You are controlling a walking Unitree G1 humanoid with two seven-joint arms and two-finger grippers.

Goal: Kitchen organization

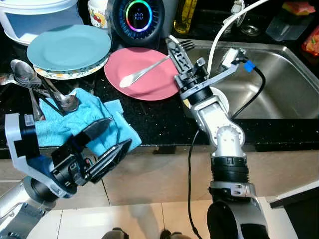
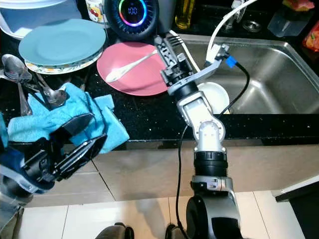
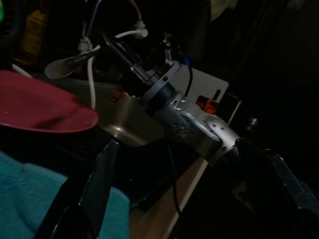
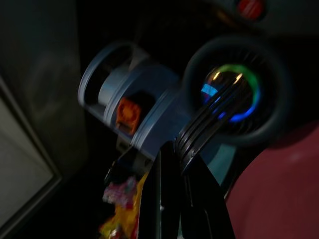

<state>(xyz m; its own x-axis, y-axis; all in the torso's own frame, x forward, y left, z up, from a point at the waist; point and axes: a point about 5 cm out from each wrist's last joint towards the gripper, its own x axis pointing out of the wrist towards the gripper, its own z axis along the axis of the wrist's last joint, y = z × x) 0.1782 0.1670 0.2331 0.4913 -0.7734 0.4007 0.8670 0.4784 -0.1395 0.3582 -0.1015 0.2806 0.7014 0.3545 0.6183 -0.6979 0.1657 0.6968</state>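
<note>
Right end effector grips a fork above the pink plate's sink-side edge; left one waits, fingers parted.

Left eye view: the right end effector is clenched on a fork, tines toward the sink, probably carrying it off for sorting. The fork's handle hangs over the pink plate; a blue plate sits just beside it on a patterned one. Metal spoons rest partly on the blue towel on the table, likely drying. The left end effector hangs released over the table's front edge.
Left wrist view: dark; the pink plate and right arm show.
Right wrist view: fork tines jut past the closed fingers toward a glowing ring dial.
</note>
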